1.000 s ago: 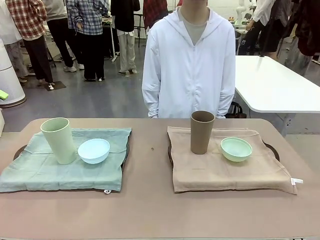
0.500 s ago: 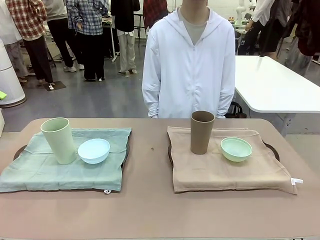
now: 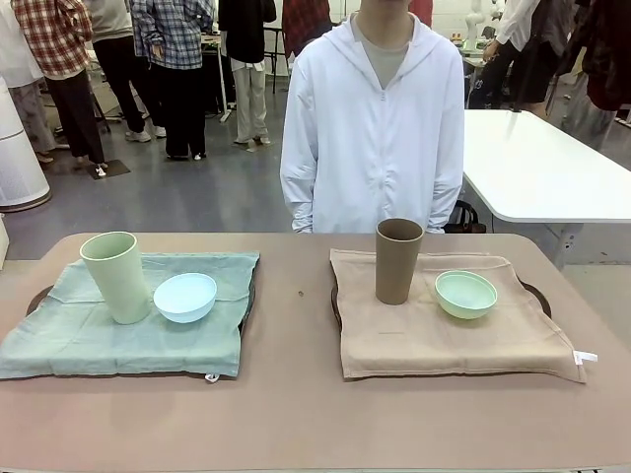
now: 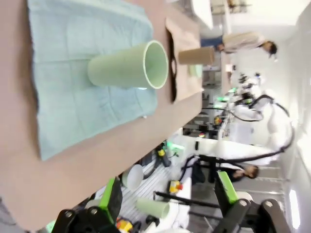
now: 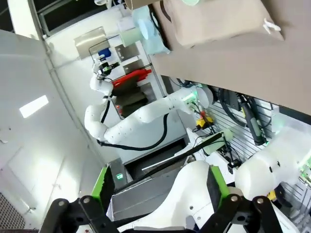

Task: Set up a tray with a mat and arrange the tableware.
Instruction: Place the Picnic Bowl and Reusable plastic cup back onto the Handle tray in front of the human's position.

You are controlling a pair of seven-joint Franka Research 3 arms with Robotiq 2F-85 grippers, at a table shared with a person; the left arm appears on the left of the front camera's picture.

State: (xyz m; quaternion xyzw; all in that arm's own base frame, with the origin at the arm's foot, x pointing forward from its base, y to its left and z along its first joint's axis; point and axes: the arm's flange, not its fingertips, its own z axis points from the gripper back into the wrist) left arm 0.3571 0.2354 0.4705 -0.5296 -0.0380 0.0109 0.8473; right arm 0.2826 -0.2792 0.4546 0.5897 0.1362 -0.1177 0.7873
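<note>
both sets look arranged. the pale green cup (image 4: 129, 65) stands upright on the green mat (image 4: 73, 97), ahead of the open left gripper (image 4: 167, 199); the right gripper (image 5: 158, 194), also open, hangs off-table.

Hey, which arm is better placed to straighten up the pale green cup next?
Left, probably. The pale green cup stands on the table's left side, and the open left gripper looks toward it.

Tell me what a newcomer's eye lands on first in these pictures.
Two matching place settings stand side by side: a pale green cup and light blue bowl on a green mat at left, a brown cup and mint green bowl on a tan mat at right. A person in white stands behind the table.
</note>
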